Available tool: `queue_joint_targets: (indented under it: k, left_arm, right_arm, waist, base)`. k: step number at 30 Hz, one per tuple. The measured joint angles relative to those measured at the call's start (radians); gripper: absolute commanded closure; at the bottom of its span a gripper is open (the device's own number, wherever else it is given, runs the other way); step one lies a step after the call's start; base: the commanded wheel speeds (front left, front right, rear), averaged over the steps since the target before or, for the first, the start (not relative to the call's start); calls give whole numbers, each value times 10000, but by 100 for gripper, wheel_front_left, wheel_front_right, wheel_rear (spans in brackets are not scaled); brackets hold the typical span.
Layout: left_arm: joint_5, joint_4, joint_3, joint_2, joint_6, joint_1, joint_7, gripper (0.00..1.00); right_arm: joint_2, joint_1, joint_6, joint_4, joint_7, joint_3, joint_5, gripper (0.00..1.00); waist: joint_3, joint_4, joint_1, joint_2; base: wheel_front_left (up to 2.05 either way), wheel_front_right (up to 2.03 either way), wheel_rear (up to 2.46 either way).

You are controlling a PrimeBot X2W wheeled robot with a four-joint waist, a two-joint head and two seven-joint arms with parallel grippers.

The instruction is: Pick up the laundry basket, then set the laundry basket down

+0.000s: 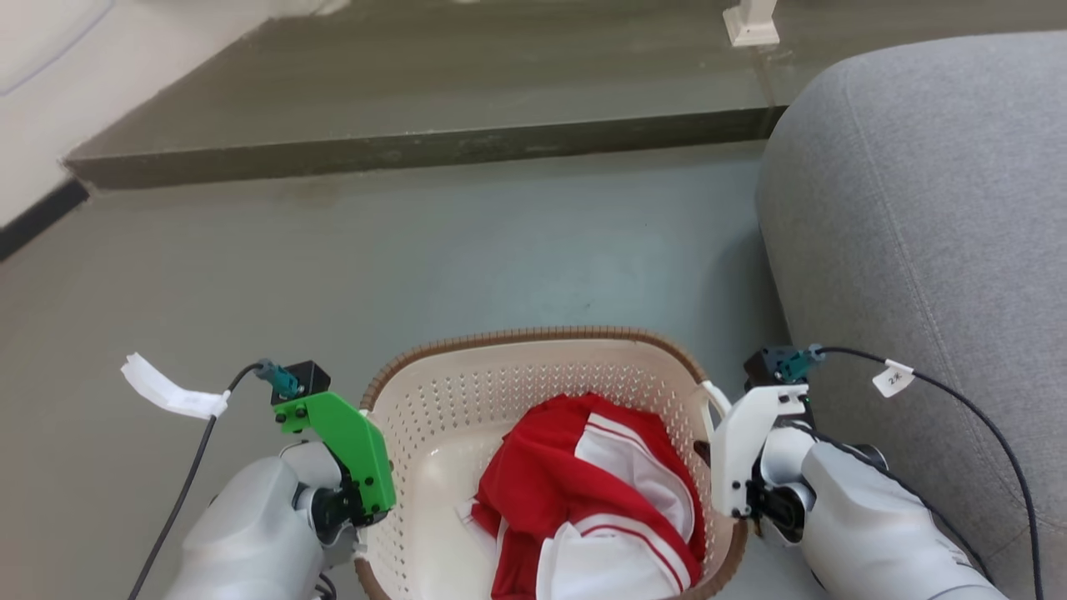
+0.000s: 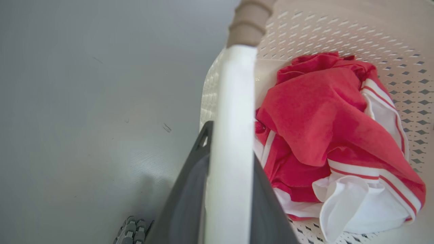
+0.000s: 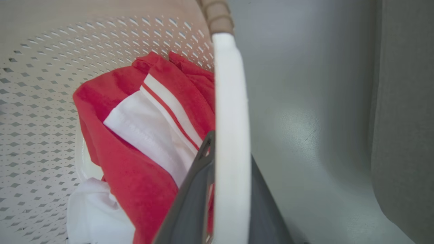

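The laundry basket (image 1: 467, 400) sits low between the robot's 2 arms, above the grey floor (image 1: 500, 242); whether it rests there or hangs clear, I cannot tell. A crumpled red-and-white garment (image 1: 583, 492) lies inside. The left gripper (image 2: 230, 145) has its dark fingers (image 2: 190, 189) closed around the basket's left handle (image 2: 237, 95), 1 finger on each side of the white bar. The right gripper (image 3: 230, 149) clamps the right handle (image 3: 230, 84) likewise. A grey sofa (image 1: 917, 208) stands just to the right, a low step (image 1: 417, 150) beyond.
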Motion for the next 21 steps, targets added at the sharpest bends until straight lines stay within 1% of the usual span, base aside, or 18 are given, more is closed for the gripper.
queue_joint_targets:
  k: [11,21]
  left_arm:
    - [-472,174,21,86,0,743,263,100]
    - [-554,167,17,125,0,767,416,100]
  right_arm:
    - [-19,540,2,-130,642,546,374,100]
    - [-33,553,0,-167,779,696,589,100]
  waist:
    - [-1051,-124,0,0]
    - [-1305,-239,0,0]
  base:
    - [0,0,0]
    - [0,0,0]
